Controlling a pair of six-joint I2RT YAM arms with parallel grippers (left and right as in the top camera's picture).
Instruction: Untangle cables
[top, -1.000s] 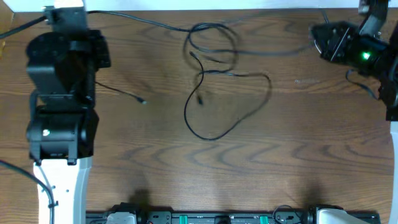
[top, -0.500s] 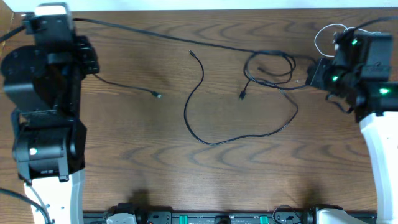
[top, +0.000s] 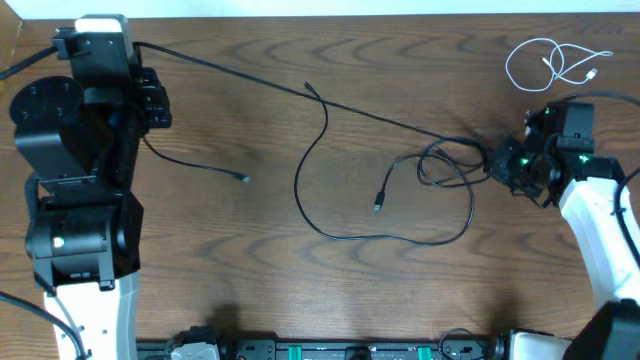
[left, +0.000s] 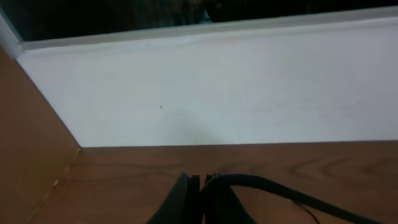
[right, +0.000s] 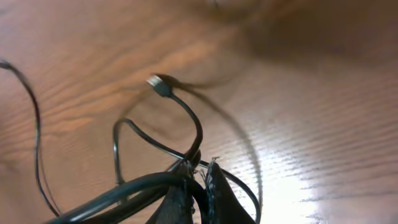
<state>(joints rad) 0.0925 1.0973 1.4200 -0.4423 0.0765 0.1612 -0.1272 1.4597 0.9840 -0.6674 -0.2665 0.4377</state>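
Clamping the black cable stretched between them, left gripper and right gripper show fingers closed; white cable lies apart.

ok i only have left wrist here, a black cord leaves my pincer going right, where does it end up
observer: the black cable runs straight across the table into the right pincer, which is shut on it
operator: is the white one caught in it
observer: no, the white cable lies coiled alone in the far right corner
operator: any loops in it
observer: yes, loops bunch beside the right pincer, one plug end loose mid-table
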